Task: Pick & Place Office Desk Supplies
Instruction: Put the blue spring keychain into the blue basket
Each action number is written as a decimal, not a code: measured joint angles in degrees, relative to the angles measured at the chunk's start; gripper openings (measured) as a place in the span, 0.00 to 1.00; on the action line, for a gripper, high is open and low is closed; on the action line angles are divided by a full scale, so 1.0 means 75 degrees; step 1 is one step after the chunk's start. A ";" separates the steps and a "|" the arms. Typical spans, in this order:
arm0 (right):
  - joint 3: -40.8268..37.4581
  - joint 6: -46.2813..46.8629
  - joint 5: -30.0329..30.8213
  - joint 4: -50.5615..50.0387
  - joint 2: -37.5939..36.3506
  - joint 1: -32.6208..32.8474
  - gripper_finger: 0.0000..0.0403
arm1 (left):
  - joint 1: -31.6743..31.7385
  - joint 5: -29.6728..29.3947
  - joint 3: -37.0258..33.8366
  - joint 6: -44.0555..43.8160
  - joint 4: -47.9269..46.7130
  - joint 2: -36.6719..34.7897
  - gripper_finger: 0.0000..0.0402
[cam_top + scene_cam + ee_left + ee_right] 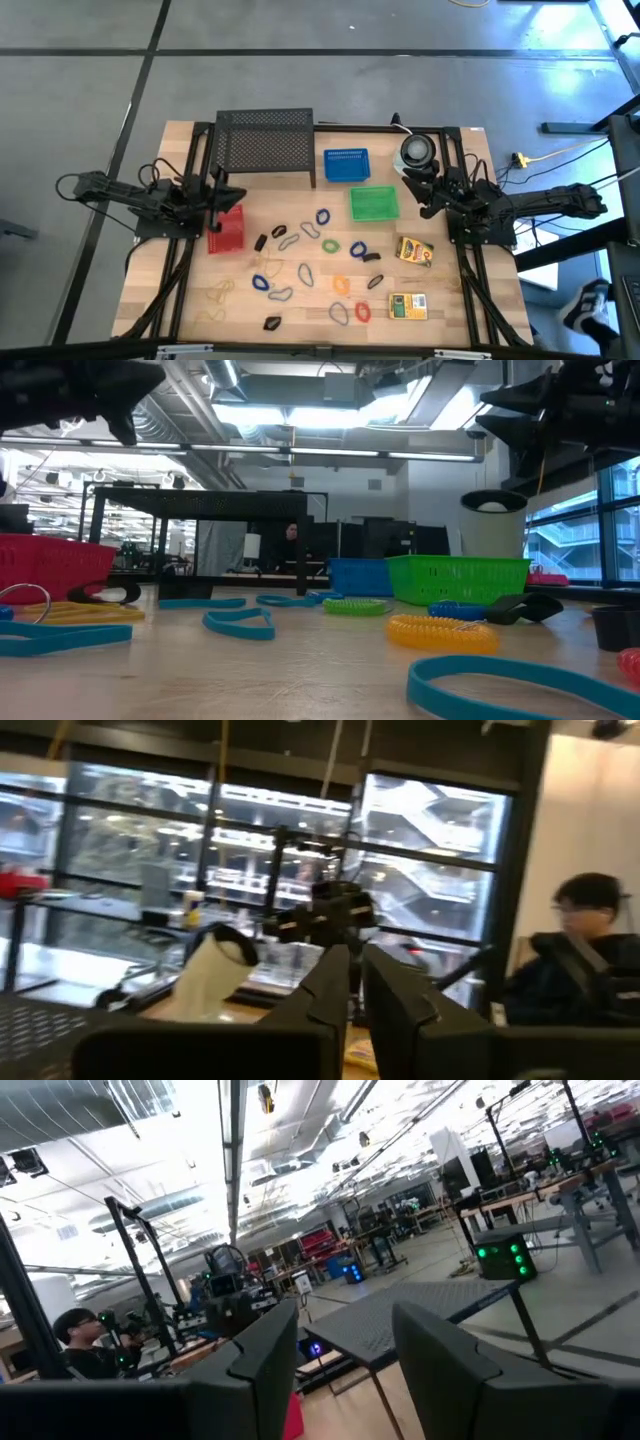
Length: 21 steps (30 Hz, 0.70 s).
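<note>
My left gripper point(222, 195) hovers over the red basket point(229, 228), fingers barely parted, holding nothing. My right gripper point(428, 192), fingers apart and holding nothing, hangs at three o'clock. I might snag the basket rim descending.

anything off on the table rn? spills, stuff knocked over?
Nothing toppled or damaged. The loops, rubber bands and clips lie scattered loose over the table, while the blue and green baskets look empty.

Bright overhead ceiling lights (glare in low view); left wrist view blurred.
</note>
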 joint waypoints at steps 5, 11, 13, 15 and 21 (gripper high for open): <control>0.0000 -0.0026 -0.0002 0.0231 0.0221 0.0000 0.41 | 0.0001 0.0467 0.0000 0.0003 0.0983 0.0810 0.19; 0.0000 -0.0029 0.0000 0.0326 0.0365 -0.0003 0.41 | 0.0000 0.0905 0.0442 0.0003 0.1631 0.2254 0.32; 0.0000 -0.0032 -0.0003 0.0329 0.0365 -0.0003 0.41 | 0.0000 0.0845 0.0730 0.0001 0.1616 0.2870 0.35; 0.0000 -0.0032 -0.0003 0.0329 0.0365 -0.0003 0.41 | 0.0000 0.0838 0.1036 0.0003 0.1619 0.3502 0.36; 0.0000 -0.0026 -0.0003 0.0329 0.0365 -0.0003 0.41 | 0.0000 0.0810 0.1968 -0.0052 0.1479 0.5508 0.38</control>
